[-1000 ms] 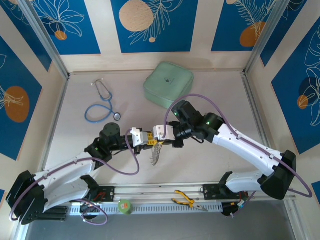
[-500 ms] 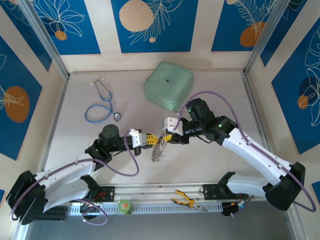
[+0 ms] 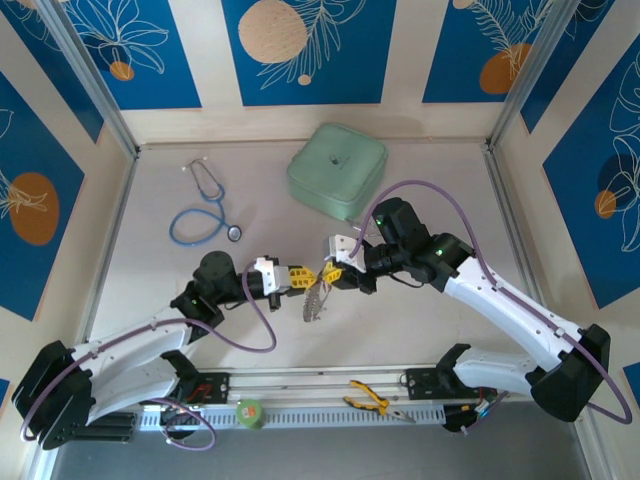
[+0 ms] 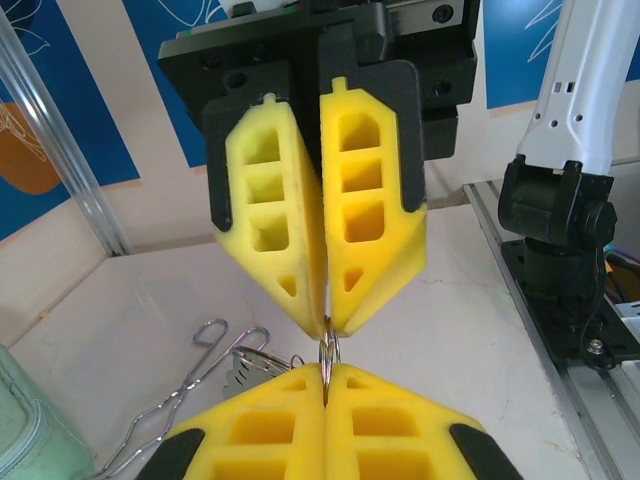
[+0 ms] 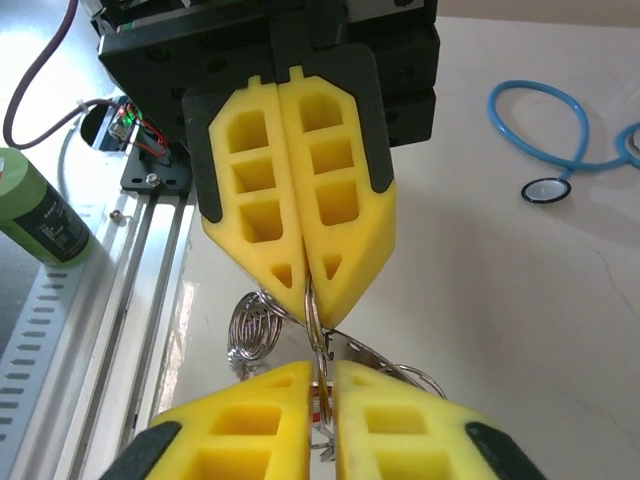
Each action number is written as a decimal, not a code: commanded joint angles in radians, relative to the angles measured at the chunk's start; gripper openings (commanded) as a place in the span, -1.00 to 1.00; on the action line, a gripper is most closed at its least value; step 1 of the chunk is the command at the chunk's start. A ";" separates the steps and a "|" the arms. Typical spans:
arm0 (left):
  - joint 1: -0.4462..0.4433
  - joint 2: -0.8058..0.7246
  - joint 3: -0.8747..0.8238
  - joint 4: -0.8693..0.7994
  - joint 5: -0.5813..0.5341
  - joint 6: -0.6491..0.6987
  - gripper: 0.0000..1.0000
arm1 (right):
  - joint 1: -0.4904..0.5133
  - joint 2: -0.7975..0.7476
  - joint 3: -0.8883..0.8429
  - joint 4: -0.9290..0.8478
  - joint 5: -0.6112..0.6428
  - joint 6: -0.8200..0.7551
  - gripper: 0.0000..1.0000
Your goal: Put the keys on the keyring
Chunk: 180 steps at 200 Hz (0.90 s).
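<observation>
1. Top external: thin silvery wire keyring [image 3: 318, 286], strung w/ small metal pieces [image 3: 313, 308], hangs between left gripper [image 3: 300, 276] and right gripper [image 3: 334, 272]; prob. light, stiff, slippery; best taken on bare wire, not the dangling bits.
2. Left wrist: left jaws pressed together, pinching the wire edge-on; right's tips meet it opposite.
3. Right wrist: right jaws closing on same wire; pieces dangle alongside.

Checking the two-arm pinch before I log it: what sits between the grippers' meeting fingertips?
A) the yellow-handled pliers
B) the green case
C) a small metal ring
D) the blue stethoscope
C: the small metal ring is pinched by the closed tips of the left gripper, and the right gripper's tips are closing on it; the grippers meet tip to tip.
</observation>
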State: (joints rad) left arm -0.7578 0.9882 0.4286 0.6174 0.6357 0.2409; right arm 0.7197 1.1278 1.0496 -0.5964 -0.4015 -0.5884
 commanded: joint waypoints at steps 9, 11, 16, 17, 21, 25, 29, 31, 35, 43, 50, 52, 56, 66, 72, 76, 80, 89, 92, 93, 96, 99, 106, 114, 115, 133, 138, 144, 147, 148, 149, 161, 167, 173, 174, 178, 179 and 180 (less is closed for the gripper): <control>-0.006 -0.022 -0.009 0.064 0.026 -0.013 -1.00 | -0.002 -0.003 0.004 -0.035 -0.022 0.012 -0.99; -0.007 -0.023 -0.008 0.064 0.025 -0.012 -1.00 | -0.002 -0.003 0.004 -0.036 -0.022 0.011 -1.00; -0.007 -0.023 -0.011 0.065 0.024 -0.012 -1.00 | -0.002 -0.003 0.004 -0.038 -0.022 0.013 -1.00; -0.007 -0.023 -0.010 0.065 0.023 -0.012 -1.00 | -0.002 -0.003 0.004 -0.038 -0.021 0.013 -1.00; -0.007 -0.026 -0.011 0.066 0.023 -0.014 -1.00 | -0.004 -0.003 0.003 -0.039 -0.020 0.013 -1.00; -0.006 -0.026 -0.012 0.068 0.024 -0.015 -1.00 | -0.004 -0.004 0.002 -0.039 -0.021 0.014 -1.00; -0.006 -0.026 -0.011 0.070 0.025 -0.018 -1.00 | -0.003 -0.003 0.000 -0.037 -0.020 0.015 -1.00; -0.007 -0.026 -0.011 0.071 0.025 -0.019 -1.00 | -0.004 -0.002 -0.001 -0.036 -0.020 0.015 -1.00; -0.008 -0.025 -0.011 0.074 0.025 -0.020 -1.00 | -0.005 -0.002 -0.003 -0.036 -0.019 0.017 -1.00; -0.007 -0.026 -0.011 0.079 0.029 -0.024 -1.00 | -0.005 0.002 -0.006 -0.031 -0.015 0.019 -1.00; -0.008 -0.026 -0.010 0.084 0.031 -0.030 -1.00 | -0.004 0.007 -0.009 -0.027 -0.009 0.023 -1.00; -0.007 -0.026 -0.011 0.086 0.032 -0.030 -1.00 | -0.005 0.008 -0.010 -0.025 -0.006 0.024 -1.00; -0.007 -0.026 -0.009 0.089 0.035 -0.033 -1.00 | -0.005 0.011 -0.012 -0.022 0.000 0.026 -1.00; -0.008 -0.025 -0.009 0.099 0.040 -0.042 -1.00 | -0.005 0.024 -0.014 -0.015 0.018 0.032 -1.00; -0.007 -0.024 -0.008 0.105 0.042 -0.046 -1.00 | -0.005 0.031 -0.015 -0.011 0.027 0.037 -1.00; -0.007 -0.024 -0.008 0.109 0.043 -0.048 -1.00 | -0.005 0.036 -0.016 -0.008 0.036 0.040 -1.00; -0.007 -0.023 -0.006 0.112 0.042 -0.049 -1.00 | -0.005 0.041 -0.017 -0.003 0.042 0.043 -1.00; -0.007 -0.024 -0.004 0.118 0.041 -0.054 -1.00 | -0.006 0.051 -0.020 0.005 0.053 0.055 -1.00; -0.008 -0.023 -0.005 0.122 0.039 -0.054 -1.00 | -0.007 0.054 -0.020 0.009 0.055 0.058 -1.00; -0.008 -0.024 -0.004 0.123 0.039 -0.055 -1.00 | -0.008 0.054 -0.020 0.011 0.055 0.060 -1.00; -0.007 -0.024 -0.004 0.126 0.039 -0.055 -1.00 | -0.008 0.057 -0.021 0.014 0.055 0.063 -1.00; -0.008 -0.025 -0.004 0.130 0.038 -0.057 -1.00 | -0.008 0.060 -0.020 0.017 0.055 0.070 -1.00; -0.008 -0.024 -0.004 0.138 0.035 -0.059 -1.00 | -0.008 0.065 -0.019 0.022 0.046 0.079 -1.00; -0.008 -0.023 -0.004 0.140 0.032 -0.060 -1.00 | -0.009 0.067 -0.016 0.026 0.027 0.088 -1.00; -0.008 -0.023 -0.004 0.140 0.031 -0.059 -1.00 | -0.009 0.067 -0.016 0.027 0.025 0.090 -1.00; -0.007 -0.022 -0.004 0.143 0.024 -0.059 -1.00 | -0.011 0.053 -0.025 0.055 -0.011 0.107 -0.76; -0.006 -0.020 -0.006 0.145 0.021 -0.058 -1.00 | -0.014 0.046 -0.030 0.062 -0.018 0.109 -0.70; -0.007 -0.020 -0.009 0.151 0.017 -0.059 -1.00 | -0.018 0.033 -0.037 0.072 -0.024 0.110 -0.65; -0.006 -0.019 -0.010 0.154 0.015 -0.060 -1.00 | -0.021 0.027 -0.042 0.075 -0.027 0.110 -0.63; -0.006 -0.019 -0.012 0.155 0.015 -0.061 -1.00 | -0.022 0.026 -0.044 0.077 -0.027 0.110 -0.63; -0.007 -0.018 -0.012 0.156 0.014 -0.061 -1.00 | -0.023 0.023 -0.045 0.079 -0.029 0.110 -0.62; -0.007 -0.012 -0.018 0.173 0.010 -0.069 -1.00 | -0.035 -0.009 -0.066 0.102 -0.042 0.107 -0.55; -0.008 -0.008 -0.022 0.182 0.010 -0.073 -1.00 | -0.040 -0.025 -0.079 0.119 -0.045 0.106 -0.51; -0.006 -0.003 -0.022 0.189 0.013 -0.078 -1.00 | -0.044 -0.040 -0.091 0.137 -0.045 0.104 -0.49; -0.006 -0.002 -0.023 0.189 0.013 -0.079 -1.00 | -0.044 -0.043 -0.093 0.140 -0.044 0.103 -0.49; -0.007 0.002 -0.024 0.195 0.015 -0.081 -1.00 | -0.046 -0.053 -0.101 0.150 -0.044 0.099 -0.48; -0.006 0.003 -0.024 0.196 0.015 -0.082 -1.00 | -0.046 -0.055 -0.103 0.153 -0.044 0.098 -0.48; -0.007 0.004 -0.024 0.197 0.015 -0.082 -1.00 | -0.046 -0.058 -0.105 0.154 -0.044 0.097 -0.48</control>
State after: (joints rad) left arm -0.7578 0.9867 0.4118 0.7052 0.6277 0.1867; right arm 0.6876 1.1374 0.9836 -0.5163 -0.4084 -0.4950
